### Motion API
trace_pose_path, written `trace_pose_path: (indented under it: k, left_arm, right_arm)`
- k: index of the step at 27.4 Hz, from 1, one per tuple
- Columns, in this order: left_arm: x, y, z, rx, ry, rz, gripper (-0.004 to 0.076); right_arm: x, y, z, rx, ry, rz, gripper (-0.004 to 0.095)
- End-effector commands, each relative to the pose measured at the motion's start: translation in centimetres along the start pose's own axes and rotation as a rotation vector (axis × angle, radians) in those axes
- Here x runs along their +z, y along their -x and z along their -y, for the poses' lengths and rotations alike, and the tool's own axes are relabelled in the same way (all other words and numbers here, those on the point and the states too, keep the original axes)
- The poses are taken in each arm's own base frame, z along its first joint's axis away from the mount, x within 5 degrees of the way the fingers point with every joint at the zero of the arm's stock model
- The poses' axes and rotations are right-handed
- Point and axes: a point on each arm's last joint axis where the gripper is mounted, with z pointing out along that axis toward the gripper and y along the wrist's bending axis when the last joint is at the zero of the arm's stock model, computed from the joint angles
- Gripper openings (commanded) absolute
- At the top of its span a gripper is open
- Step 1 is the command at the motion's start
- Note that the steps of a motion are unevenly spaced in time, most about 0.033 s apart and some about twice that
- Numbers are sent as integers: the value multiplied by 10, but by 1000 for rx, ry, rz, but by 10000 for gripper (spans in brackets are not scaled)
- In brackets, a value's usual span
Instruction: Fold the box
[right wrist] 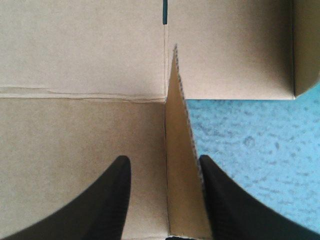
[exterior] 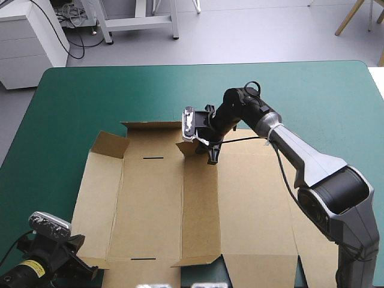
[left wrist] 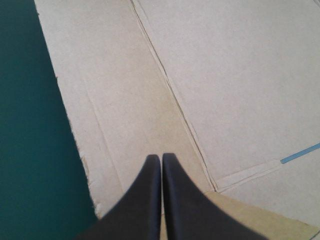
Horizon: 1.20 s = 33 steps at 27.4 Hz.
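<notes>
Closed to a point, the left tool (left wrist: 161, 159) hangs over the brown box (exterior: 150, 204), flat at the frame's lower centre on the teal-green table (exterior: 72, 96). Spread apart, the right tool (right wrist: 162, 160) straddles its raised far flap (right wrist: 180, 175).

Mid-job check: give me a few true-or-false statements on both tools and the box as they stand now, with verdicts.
1. The left tool is shut. True.
2. The right tool is shut on the box. False: its fingers stand apart, with a raised flap between them.
3. The box already has all its walls raised. False: it lies mostly flat, and only a few small flaps stand up.
4. The right tool is at the box's far edge. True.
</notes>
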Motion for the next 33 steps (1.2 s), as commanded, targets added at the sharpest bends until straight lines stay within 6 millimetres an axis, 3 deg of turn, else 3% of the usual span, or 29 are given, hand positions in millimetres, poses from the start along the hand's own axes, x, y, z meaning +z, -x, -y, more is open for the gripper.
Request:
trace_pose_path:
  k: [1,8,17,23,26,28,33]
  left_arm:
    - [-2,9,-1,-11,2,55,-10]
    - [-2,9,-1,-11,2,55,-10]
    - [-2,9,-1,-10,4,54,-10]
    - [-2,9,-1,-7,6,54,-10]
    - [-2,9,-3,3,24,52,-10]
    - [-2,9,-3,8,31,51,-10]
    - [-2,9,-3,4,25,52,-10]
  right_arm:
    - [-32,12,2,-3,-87,40,491]
    - [-38,-3,7,14,-150,-110,437]
    - [-71,-17,12,152,-339,-295,307]
    - [-94,-31,9,265,-341,-346,118]
    - [-114,-42,9,353,-370,-346,-22]
    - [-130,-50,9,413,-410,-335,-18]
    - [-201,-84,0,709,-559,-218,-19]
